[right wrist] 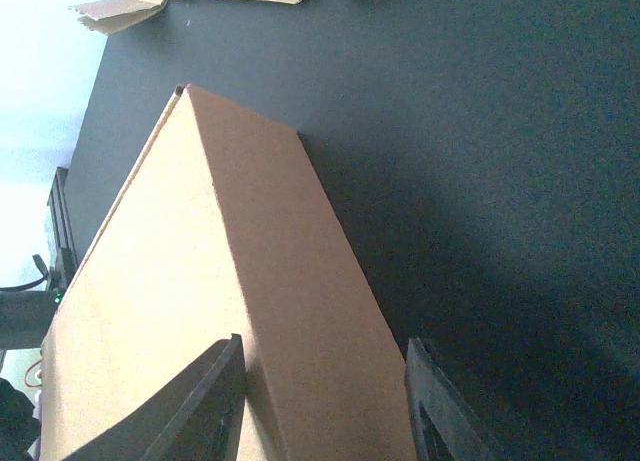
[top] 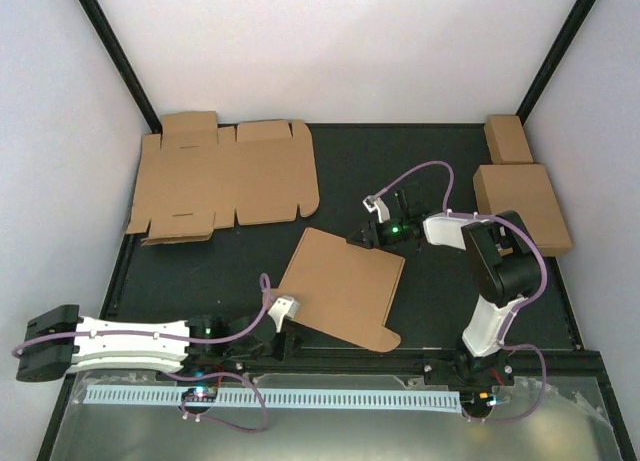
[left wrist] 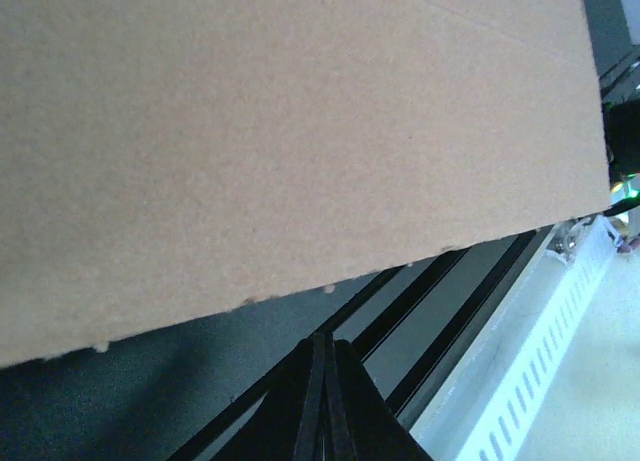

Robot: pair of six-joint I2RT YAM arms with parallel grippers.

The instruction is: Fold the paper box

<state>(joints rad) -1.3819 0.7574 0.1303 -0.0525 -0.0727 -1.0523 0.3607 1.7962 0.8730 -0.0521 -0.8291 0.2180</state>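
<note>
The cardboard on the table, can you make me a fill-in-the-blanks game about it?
1. The paper box in the middle is next to the part-open ____ jaws.
2. The left jaws are ____, with nothing between them.
3. A flat unfolded sheet lies at the far ____ corner of the table.
4. By the right wall sit ____ more boxes: a small box and a bigger box.

Missing words: right, shut, left, two.

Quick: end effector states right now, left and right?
Left end effector: closed, empty.
Right end effector: part open at the paper box.
</note>
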